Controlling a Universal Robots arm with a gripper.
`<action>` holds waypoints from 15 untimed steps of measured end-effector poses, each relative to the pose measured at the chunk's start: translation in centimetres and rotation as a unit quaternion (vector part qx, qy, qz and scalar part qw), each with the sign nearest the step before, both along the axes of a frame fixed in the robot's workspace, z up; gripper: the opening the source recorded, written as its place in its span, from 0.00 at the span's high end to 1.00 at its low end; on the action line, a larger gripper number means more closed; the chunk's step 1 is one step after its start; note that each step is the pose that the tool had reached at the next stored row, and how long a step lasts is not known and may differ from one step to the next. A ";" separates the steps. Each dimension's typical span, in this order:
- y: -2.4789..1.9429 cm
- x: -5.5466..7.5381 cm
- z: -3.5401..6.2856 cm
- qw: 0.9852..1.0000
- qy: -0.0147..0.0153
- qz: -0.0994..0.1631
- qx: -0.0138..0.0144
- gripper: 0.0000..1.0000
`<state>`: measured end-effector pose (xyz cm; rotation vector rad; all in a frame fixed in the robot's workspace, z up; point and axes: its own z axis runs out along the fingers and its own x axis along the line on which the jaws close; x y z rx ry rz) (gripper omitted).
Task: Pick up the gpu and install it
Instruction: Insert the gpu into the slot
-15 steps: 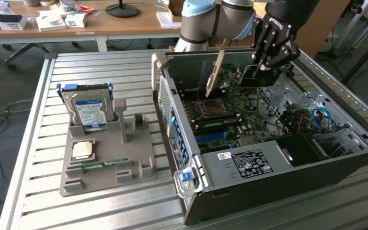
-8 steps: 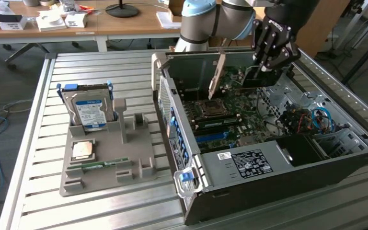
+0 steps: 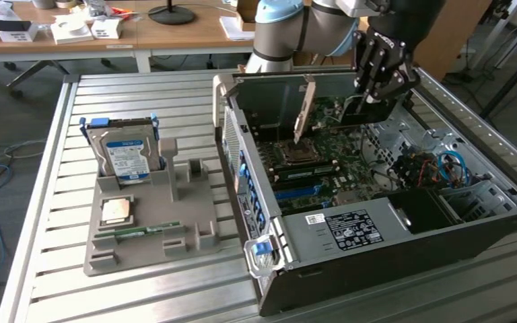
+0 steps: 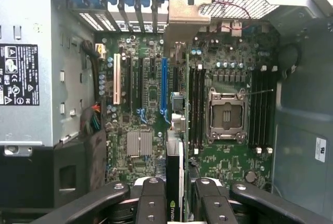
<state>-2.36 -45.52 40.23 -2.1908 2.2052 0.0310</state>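
Observation:
My gripper (image 3: 373, 99) hangs above the open computer case (image 3: 474, 222) and is shut on the gpu (image 3: 308, 111). The card is a thin dark board with a tan metal bracket, held on edge above the motherboard (image 3: 330, 151). In the wrist view the gpu (image 4: 175, 182) runs edge-on from between my black fingers (image 4: 151, 203) towards its bracket (image 4: 183, 13) at the case's rear wall. It hovers close beside the blue expansion slot (image 4: 164, 86). I cannot tell whether its lower edge touches the board.
A grey holder tray (image 3: 200, 229) on the slatted table at the exterior view's left carries a blue-labelled hard drive (image 3: 126, 151), a processor (image 3: 116, 210) and a green memory stick (image 3: 142, 232). Inside the case are the power supply (image 3: 344, 229), the processor socket (image 4: 226, 116) and cables (image 3: 438, 168).

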 end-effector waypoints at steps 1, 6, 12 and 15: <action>0.00 -0.2 -0.08 1.000 0.000 0.000 0.000 0.74; 0.00 -0.8 -0.49 1.000 -0.001 -0.001 0.000 0.74; 0.00 -0.9 -1.03 1.000 -0.001 -0.006 0.000 0.74; 0.00 -0.9 -1.30 1.000 -0.001 -0.009 0.000 0.74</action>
